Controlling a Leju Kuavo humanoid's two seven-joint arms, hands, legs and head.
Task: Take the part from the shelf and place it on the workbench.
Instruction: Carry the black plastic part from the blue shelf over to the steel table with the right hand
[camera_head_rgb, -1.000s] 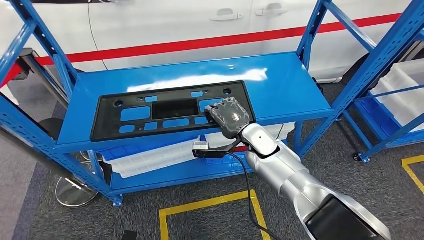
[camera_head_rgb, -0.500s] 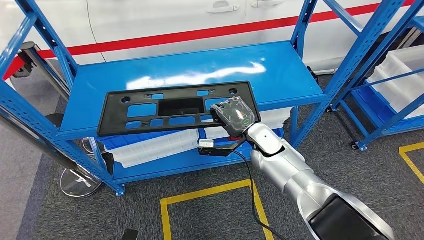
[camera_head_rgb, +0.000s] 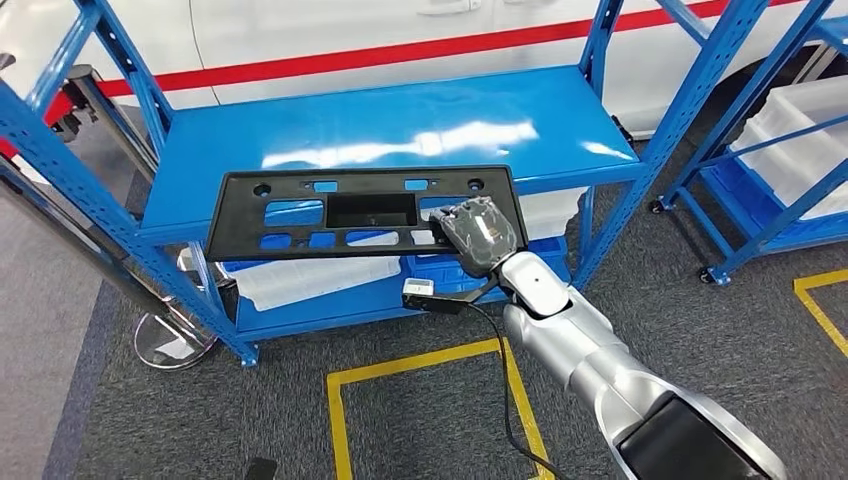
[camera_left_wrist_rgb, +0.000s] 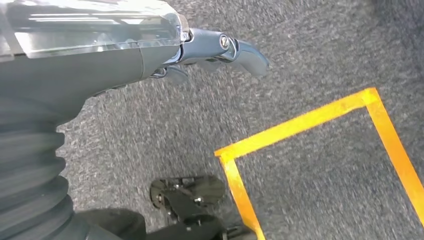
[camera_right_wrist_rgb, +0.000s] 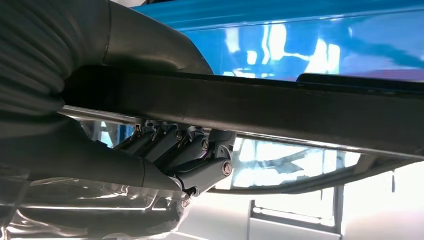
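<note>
A: Where is the part?

B: The black plastic part (camera_head_rgb: 362, 213), a long flat panel with cut-out windows, sits level over the front edge of the blue shelf (camera_head_rgb: 400, 125). Part of it overhangs the front rail, toward the robot. Whether its far edge touches the shelf top I cannot tell.

A: Who has hold of it?

B: The right hand (camera_head_rgb: 477, 234) holds it at its right end. In the right wrist view the dark fingers (camera_right_wrist_rgb: 192, 145) curl up against one face of the panel and the thick thumb lies across the other, so the panel's edge is clamped between them.

A: And the left hand?

B: The left hand (camera_left_wrist_rgb: 200, 50) hangs over grey carpet (camera_left_wrist_rgb: 310, 60), close to a corner of yellow floor tape (camera_left_wrist_rgb: 300, 127). It holds nothing; how far its fingers (camera_left_wrist_rgb: 247, 55) are spread I cannot tell.

A: Anything else around?

B: White trays on the lower shelf level (camera_head_rgb: 320, 280), a second blue rack (camera_head_rgb: 770, 150) to the right, and a white car body with a red stripe (camera_head_rgb: 400, 45) behind.
</note>
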